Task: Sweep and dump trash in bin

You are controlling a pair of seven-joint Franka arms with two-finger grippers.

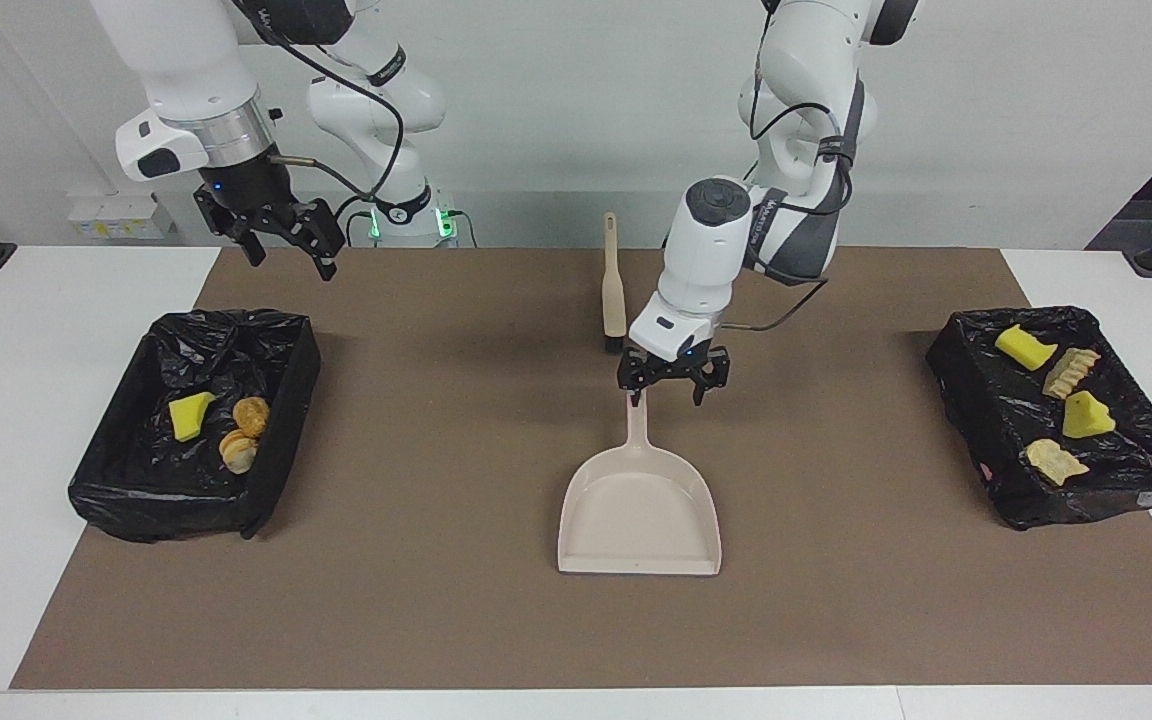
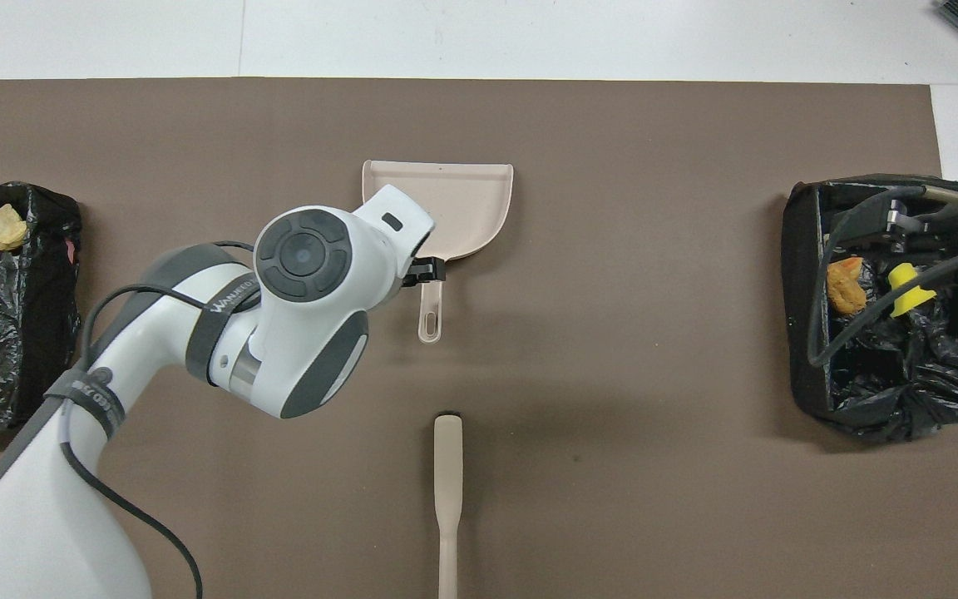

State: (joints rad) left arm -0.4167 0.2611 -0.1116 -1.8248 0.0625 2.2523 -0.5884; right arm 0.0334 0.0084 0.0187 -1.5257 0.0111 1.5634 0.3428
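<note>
Starting nearest the robots, the brush (image 1: 613,285) lies flat on the worktop (image 1: 26,330), nearer to the robots than the dustpan (image 1: 639,515) and in line with its handle. We judge it the first thing at risk: if the left arm swings low as it pulls away, it could clip the brush and send it skidding.

Next comes the left gripper (image 1: 673,385). It hangs low over the pan end of the dustpan's handle with its fingers (image 1: 701,392) spread apart, holding nothing. One finger sits above the handle's pan end, and they do not touch. A sideways move lower down could hook the handle and drag or spin the dustpan, so we think a straight lift is safer.

The right gripper (image 1: 286,240) waits with its fingers parted and empty, high up toward the right arm's end from the dustpan, over the bin (image 1: 281,390) there or just off its rim.

The dustpan itself lies flat and empty, and no trash (image 1: 191,415) is loose around it. All seven pieces are binned. From the dustpan toward the right arm's end, the bin holds one yellow wedge and two bready orange-brown lumps. Toward the left arm's end, the other bin (image 1: 966,400) holds two yellow pieces and two pale, ridged, crumbly chunks. Its black liner is loose and crumpled, so a passing arm could snag it.
</note>
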